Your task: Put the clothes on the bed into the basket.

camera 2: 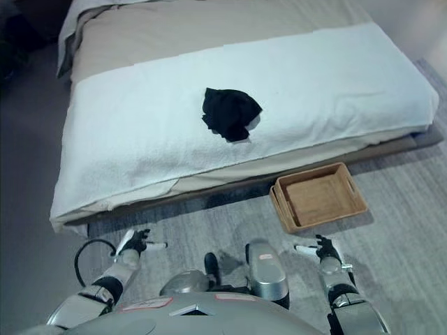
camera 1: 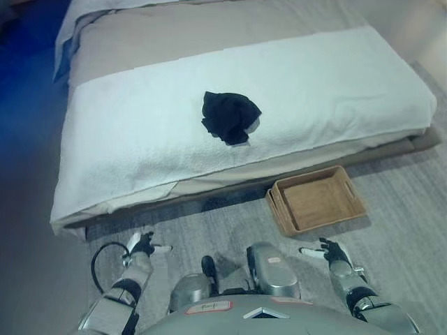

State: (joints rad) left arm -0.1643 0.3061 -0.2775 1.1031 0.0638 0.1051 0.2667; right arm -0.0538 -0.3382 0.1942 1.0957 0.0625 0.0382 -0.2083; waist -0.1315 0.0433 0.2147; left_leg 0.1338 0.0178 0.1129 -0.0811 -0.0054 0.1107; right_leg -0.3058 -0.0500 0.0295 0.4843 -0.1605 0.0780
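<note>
Bed (camera 1: 140,63): a low bed that fills the upper part of both views, well ahead of both hands; a white towel-like cover (camera 1: 314,91) spreads across its near half, over a beige sheet.
Clothes (camera 1: 229,116): one crumpled black garment that lies on the white cover near the middle of the bed, ahead of both hands and between their lines, touched by neither.
Basket (camera 1: 316,201): a shallow rectangular wicker basket, empty, that stands on the grey carpet (camera 1: 405,230) just beside the bed's near edge; it sits just ahead of the right hand and far to the right of the left hand.
Left hand (camera 1: 143,246): low over the carpet at the lower left, fingers relaxed and spread, white tips pointing right; it holds nothing.
Right hand (camera 1: 328,251): low over the carpet at the lower right, near the basket's front rim but apart from it; fingers loosely extended, white tip pointing left, nothing in its grasp.
</note>
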